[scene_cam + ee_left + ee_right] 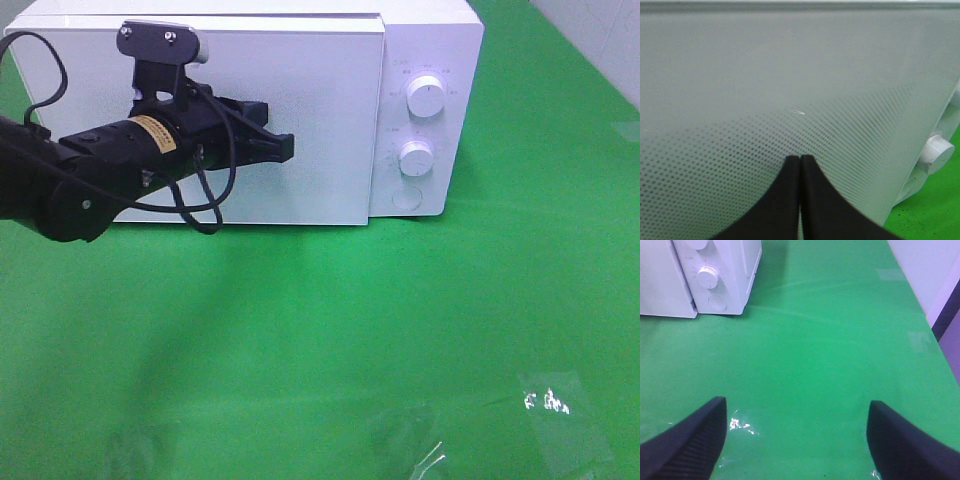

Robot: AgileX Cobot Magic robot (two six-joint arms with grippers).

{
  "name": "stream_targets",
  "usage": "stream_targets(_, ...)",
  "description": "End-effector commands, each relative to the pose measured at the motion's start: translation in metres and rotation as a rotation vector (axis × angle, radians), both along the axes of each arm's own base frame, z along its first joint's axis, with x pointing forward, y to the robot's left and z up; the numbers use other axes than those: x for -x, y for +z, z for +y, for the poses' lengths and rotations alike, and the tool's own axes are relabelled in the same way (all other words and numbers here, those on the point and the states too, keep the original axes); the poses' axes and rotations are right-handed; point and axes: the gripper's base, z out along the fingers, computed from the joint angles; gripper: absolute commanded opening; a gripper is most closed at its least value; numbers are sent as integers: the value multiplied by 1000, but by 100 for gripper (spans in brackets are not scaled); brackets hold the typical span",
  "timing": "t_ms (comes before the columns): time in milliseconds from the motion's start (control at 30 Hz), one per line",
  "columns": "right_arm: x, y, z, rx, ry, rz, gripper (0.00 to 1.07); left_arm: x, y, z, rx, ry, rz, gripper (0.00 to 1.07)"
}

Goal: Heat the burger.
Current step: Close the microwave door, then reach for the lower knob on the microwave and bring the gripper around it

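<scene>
With the burger out of sight, probably behind the microwave's [440,60] closed door [300,100], the left tool [287,148] pressed shut and empty at that door, the right tool [795,410] hung wide over the desk [320,330], and turning a knob [415,157] seemed next.

My left end effector [285,148] is matt black, and the arm behind it carries a yellow label [152,133] with dark print. The microwave [430,40] is white all over, and its two round knobs [427,98] are white too. Its door [790,75] is a pale grey-white, with a field of fine dark dots that thins out to plain. The table [320,340] is bright green, with a few clear, glinting patches [565,415]. My right end effector [795,435] is black, its pads [690,445] finely ribbed.
</scene>
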Motion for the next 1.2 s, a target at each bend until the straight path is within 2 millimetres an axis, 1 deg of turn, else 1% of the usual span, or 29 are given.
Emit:
stream_targets(33,3,0,0,-8,-7,-35,74,-16,11,1,75,66,-45,0)
stream_targets(100,3,0,0,-8,-7,-35,74,-24,10,-4,79,66,-50,0)
stream_targets(133,3,0,0,-8,-7,-35,74,-24,10,-4,79,66,-50,0)
stream_targets(233,3,0,0,-8,-7,-35,74,-33,10,-9,75,64,-40,0)
stream_targets(367,3,0,0,-8,-7,-35,74,-34,10,-10,73,60,-43,0)
stream_targets(467,3,0,0,-8,-7,-35,74,-30,11,-14,64,36,-33,0)
stream_targets(500,3,0,0,-8,-7,-35,74,-25,12,-20,53,13,-12,0)
stream_targets(533,3,0,0,-8,-7,-35,74,-25,12,-20,53,13,-12,0)
stream_targets(567,3,0,0,-8,-7,-35,74,-17,15,-28,32,-20,9,0)
stream_targets(600,3,0,0,-8,-7,-35,74,-17,15,-28,32,-20,9,0)
stream_targets(633,3,0,0,-8,-7,-35,74,-9,19,-36,1,-54,31,0)
stream_targets(667,3,0,0,-8,-7,-35,74,-5,21,-40,-7,-69,35,0)
stream_targets(700,3,0,0,-8,-7,-35,74,-5,21,-40,-7,-69,35,0)
stream_targets(733,3,0,0,-8,-7,-35,74,4,25,-46,-42,-103,57,0)
stream_targets(767,3,0,0,-8,-7,-35,74,4,25,-46,-42,-103,57,0)
stream_targets(800,3,0,0,-8,-7,-35,74,12,26,-53,-70,-131,86,0)
stream_targets(867,3,0,0,-8,-7,-35,74,15,26,-55,-79,-139,98,0)
stream_targets(900,3,0,0,-8,-7,-35,74,24,27,-60,-113,-162,141,0)
stream_targets(933,3,0,0,-8,-7,-35,74,24,27,-60,-113,-162,141,0)
stream_targets(967,3,0,0,-8,-7,-35,74,31,27,-63,-145,-179,181,3)
stream_targets(1000,3,0,0,-8,-7,-35,74,40,29,-66,-180,-199,222,18)
stream_targets(1033,3,0,0,-8,-7,-35,74,40,29,-66,-180,-199,222,18)
stream_targets(1067,3,0,0,-8,-7,-35,74,43,30,-67,-193,-207,238,29)
stream_targets(1100,3,0,0,-8,-7,-35,74,43,30,-67,-193,-207,238,29)
stream_targets(1133,3,0,0,-8,-7,-35,74,51,31,-69,-227,-222,276,58)
stream_targets(1167,3,0,0,-8,-7,-35,74,51,31,-69,-227,-222,276,58)
stream_targets(1200,3,0,0,-8,-7,-35,74,57,31,-69,-256,-232,311,86)
